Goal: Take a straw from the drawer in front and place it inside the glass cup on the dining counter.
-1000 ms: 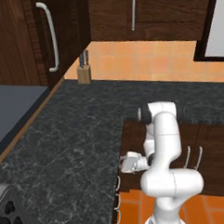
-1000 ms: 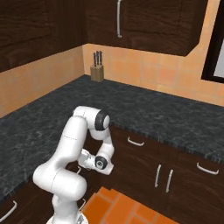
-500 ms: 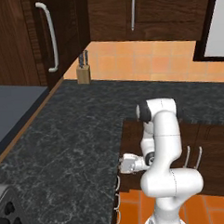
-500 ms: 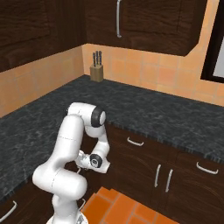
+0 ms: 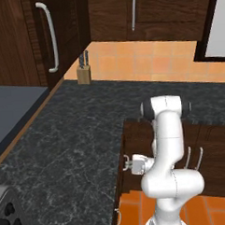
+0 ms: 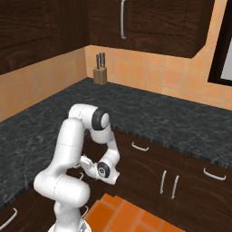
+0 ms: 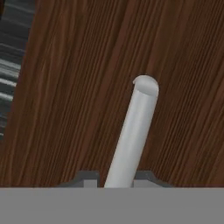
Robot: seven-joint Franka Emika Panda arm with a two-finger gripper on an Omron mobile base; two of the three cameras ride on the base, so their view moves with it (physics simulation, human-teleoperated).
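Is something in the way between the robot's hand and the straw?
Yes. The drawer is only slightly open, so the straw inside is hidden. The gripper has its fingers around the silver handle.

Kitchen: dark wooden cabinets (image 6: 158,22), black speckled stone counter (image 5: 64,145), knife block (image 5: 84,74), orange tiled wall (image 5: 149,61).

Drawer (image 7: 65,87) front: dark brown wood, fine straight grain, matt. Its handle (image 7: 131,135): smooth silver metal bar, satin sheen, rounded end. Counter (image 5: 64,145): black speckled stone w/ pale veins, polished. Cabinet doors (image 6: 154,22): same dark wood, metal bar handles. Wall tiles (image 5: 144,61): orange, smooth, matt. Knife block (image 5: 84,74) at counter's far corner: pale wood. Arm (image 5: 168,144): glossy white plastic, dark joints.
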